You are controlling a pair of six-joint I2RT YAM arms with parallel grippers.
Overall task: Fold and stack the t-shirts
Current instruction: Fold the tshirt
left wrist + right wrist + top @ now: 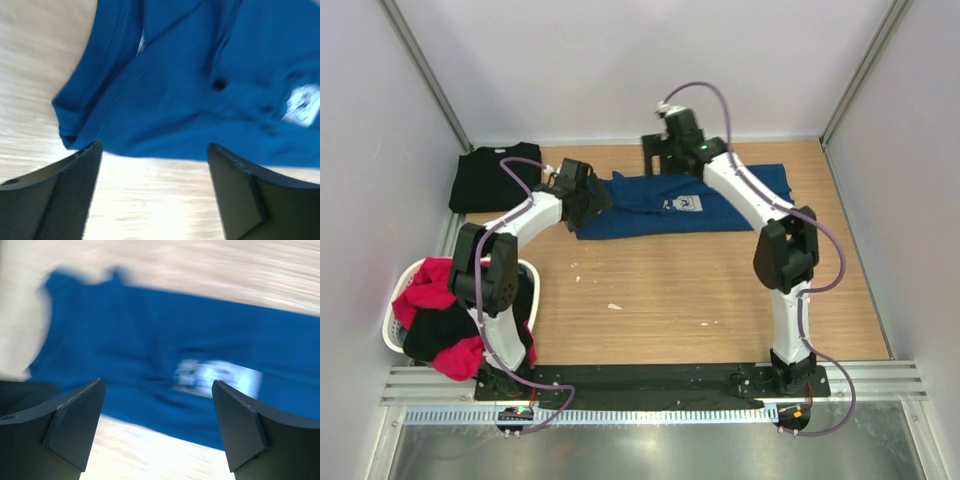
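Table (720, 290) lies bare nearside of the navy t-shirt (640, 215); basket (390, 332) blocks left.

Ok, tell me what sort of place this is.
Probably a lab test cell for robot laundry folding: plain panel walls around a wooden table, a basket heaped with clothes, a blue t-shirt laid out.

The top view looks steeply down from above the near edge, taking in the whole table (670, 300). Both wrist views hang close over the blue tee (650, 215), facing down; all three share it.
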